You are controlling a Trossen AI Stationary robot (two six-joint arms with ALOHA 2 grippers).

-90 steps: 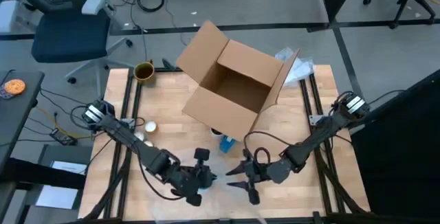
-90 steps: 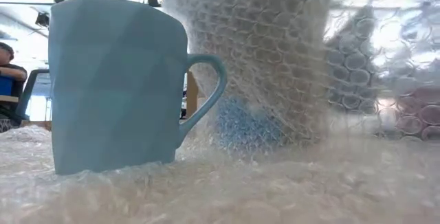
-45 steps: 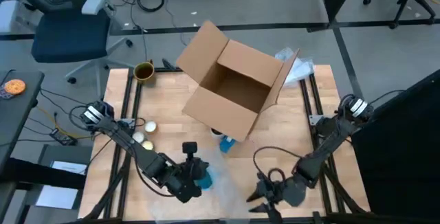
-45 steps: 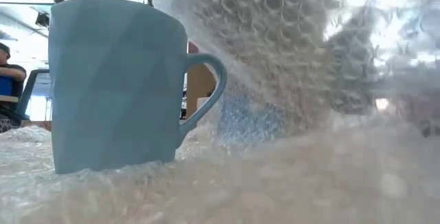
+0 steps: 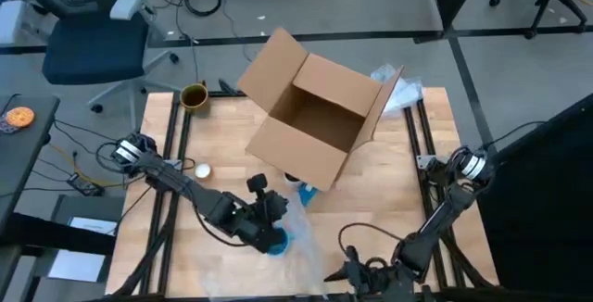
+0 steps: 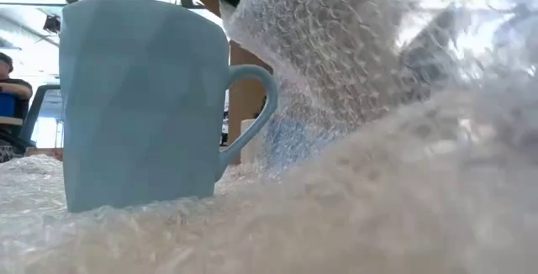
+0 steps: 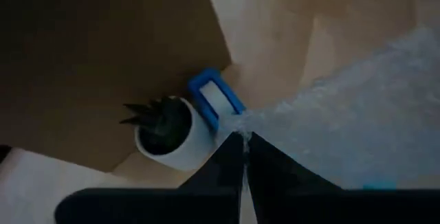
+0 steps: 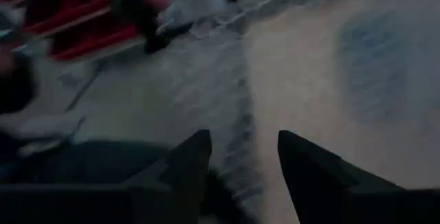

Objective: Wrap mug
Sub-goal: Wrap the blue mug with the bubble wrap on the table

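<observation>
Overhead and table-level views. The left pincer [image 5: 274,232], at 6 o'clock from the open cardboard box [image 5: 320,117], has its fingers [image 7: 230,165] pressed together on an edge of the bubble wrap [image 5: 278,265], lifting it over the blue mug [image 6: 143,102]. The mug stands upright on the wrap, handle toward 3 o'clock in the table-level view. The right pincer [image 5: 357,272] sits at the table [image 5: 389,186] front edge, at 5 o'clock from the box; its fingers [image 8: 189,162] stand apart, gripping nothing. A small potted plant [image 7: 168,128] rests beside the box.

Two slim black jointed arms with silver-grey shoulder joints, looped black cables, and dark pointed fingers [image 8: 313,172].
</observation>
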